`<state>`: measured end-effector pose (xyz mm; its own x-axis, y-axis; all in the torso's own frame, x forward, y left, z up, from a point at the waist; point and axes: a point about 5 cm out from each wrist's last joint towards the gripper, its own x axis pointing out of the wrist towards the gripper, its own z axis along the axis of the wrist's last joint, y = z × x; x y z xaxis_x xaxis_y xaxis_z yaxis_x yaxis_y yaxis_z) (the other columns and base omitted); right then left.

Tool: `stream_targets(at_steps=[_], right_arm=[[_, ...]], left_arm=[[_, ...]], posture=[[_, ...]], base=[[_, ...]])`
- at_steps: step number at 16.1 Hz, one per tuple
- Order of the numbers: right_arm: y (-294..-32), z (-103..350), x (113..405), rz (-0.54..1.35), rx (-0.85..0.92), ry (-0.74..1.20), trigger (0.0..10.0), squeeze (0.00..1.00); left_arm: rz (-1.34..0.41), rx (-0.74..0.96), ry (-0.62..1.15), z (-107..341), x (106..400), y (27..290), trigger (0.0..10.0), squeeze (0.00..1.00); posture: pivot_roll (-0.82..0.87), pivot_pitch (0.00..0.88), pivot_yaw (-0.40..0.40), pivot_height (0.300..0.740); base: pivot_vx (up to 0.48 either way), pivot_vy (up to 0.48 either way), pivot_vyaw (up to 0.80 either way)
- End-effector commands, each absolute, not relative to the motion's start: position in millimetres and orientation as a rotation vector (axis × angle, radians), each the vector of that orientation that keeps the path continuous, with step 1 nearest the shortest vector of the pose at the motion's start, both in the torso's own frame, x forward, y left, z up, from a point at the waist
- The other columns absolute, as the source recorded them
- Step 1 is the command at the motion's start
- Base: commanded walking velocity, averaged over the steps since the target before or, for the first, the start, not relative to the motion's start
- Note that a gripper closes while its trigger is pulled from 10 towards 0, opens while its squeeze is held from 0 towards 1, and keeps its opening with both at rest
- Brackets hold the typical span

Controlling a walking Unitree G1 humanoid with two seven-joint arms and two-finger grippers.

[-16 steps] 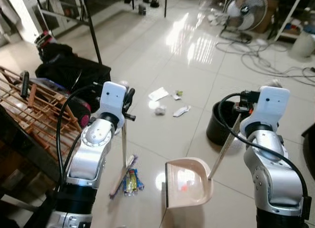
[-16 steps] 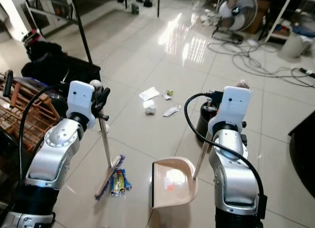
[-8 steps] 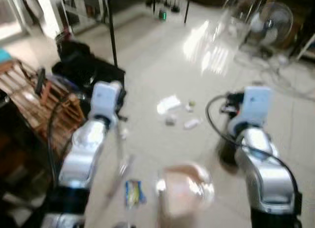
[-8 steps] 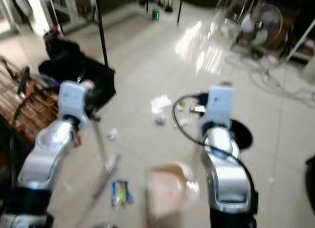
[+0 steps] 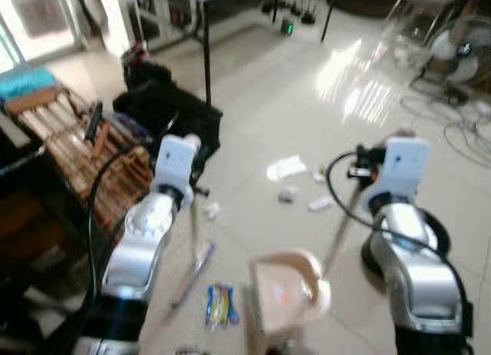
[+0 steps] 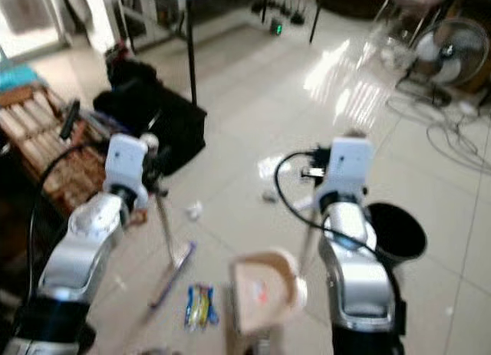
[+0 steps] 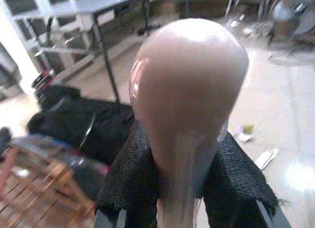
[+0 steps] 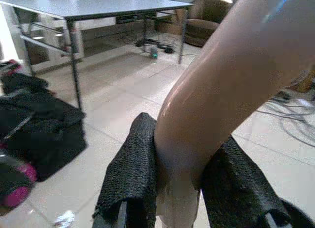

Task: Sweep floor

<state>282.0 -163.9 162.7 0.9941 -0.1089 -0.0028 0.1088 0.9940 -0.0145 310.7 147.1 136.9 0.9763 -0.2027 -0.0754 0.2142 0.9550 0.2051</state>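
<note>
My left gripper (image 5: pixel 196 189) is shut on the upright handle of a broom; its rounded pinkish knob (image 7: pixel 189 90) sits between the black fingers (image 7: pixel 130 181). The broom head (image 5: pixel 195 264) rests on the tiles. My right gripper (image 5: pixel 359 172) is shut on the long handle (image 8: pixel 221 95) of a beige dustpan (image 5: pixel 288 291), which stands on the floor between my arms. A colourful wrapper (image 5: pixel 220 305) lies between broom and dustpan. White paper scraps (image 5: pixel 288 169) and a crumpled bit (image 5: pixel 211 211) lie further ahead.
A black bin (image 6: pixel 397 232) stands right of my right arm. To the left are a black bag (image 5: pixel 165 110) and a wooden rack (image 5: pixel 69 140). Behind them stands a table leg (image 5: pixel 205 60). A fan (image 6: pixel 453 52) and cables are at the far right.
The whole picture has shifted and blurred, so the camera has moved; the bin now shows right of my right arm. Both grippers keep their hold on broom and dustpan.
</note>
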Motion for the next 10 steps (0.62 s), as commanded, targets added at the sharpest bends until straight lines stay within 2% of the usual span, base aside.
stream_targets(at_steps=[1, 5, 9, 10], right_arm=[[-175.8, 159.5, 280.4, -0.147, -0.022, -0.015, 10.0, 0.00], [-182.2, 157.2, 289.2, -0.179, -0.161, -0.072, 10.0, 0.00], [-187.4, 164.4, 298.9, -0.167, -0.097, -0.194, 10.0, 0.00], [-189.2, 165.5, 303.8, -0.163, -0.104, -0.209, 10.0, 0.00]], left_arm=[[-0.218, 0.231, 0.049, 133.1, 310.5, 144.1, 10.0, 0.00], [-0.183, 0.266, 0.034, 125.1, 314.7, 146.3, 10.0, 0.00], [-0.139, 0.167, -0.005, 122.8, 325.3, 148.7, 10.0, 0.00], [-0.128, 0.165, 0.000, 122.6, 329.6, 149.5, 10.0, 0.00]], posture=[[-0.06, 0.102, -0.020, 0.740], [-0.07, 0.187, -0.005, 0.740], [-0.06, 0.266, 0.000, 0.740], [-0.05, 0.309, 0.012, 0.740]], base=[[0.000, 0.000, 0.00], [0.000, 0.000, 0.00], [0.000, 0.000, 0.00], [0.000, 0.000, 0.00]])
